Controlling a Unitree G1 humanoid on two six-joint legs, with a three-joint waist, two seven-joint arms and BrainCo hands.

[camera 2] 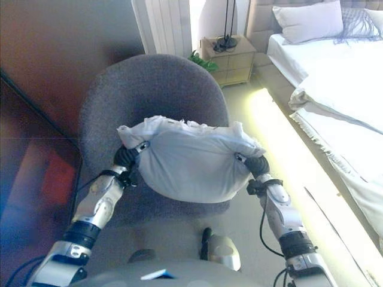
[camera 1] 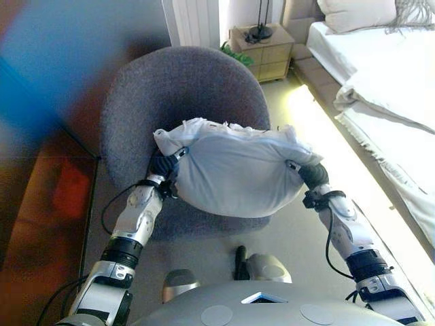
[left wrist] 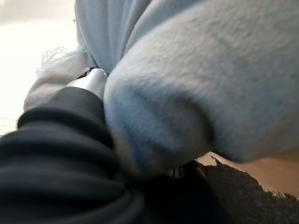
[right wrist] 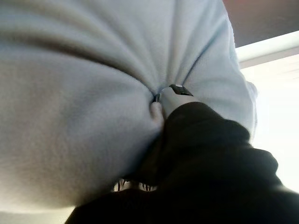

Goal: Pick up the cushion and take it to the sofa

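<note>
Cushion [camera 1: 234, 173]: soft, fuzzy, pale blue, puffy; held up in front of the round grey chair [camera 1: 173, 85].
Left hand [camera 1: 163, 166]: fingers pinch the cushion's left end.
Right hand [camera 1: 311, 174]: fingers squeeze its right end.

We note a round grey upholstered chair [camera 1: 180, 88] in front of us. Beyond it stands a small wooden nightstand [camera 1: 264, 49] carrying a dark lamp base [camera 1: 259, 30], with green leaves [camera 1: 236, 54] just beside it. A bed [camera 1: 391, 75] with white bedding and a pillow [camera 1: 355, 13] runs along the right. A white curtain hangs against the far wall.
</note>
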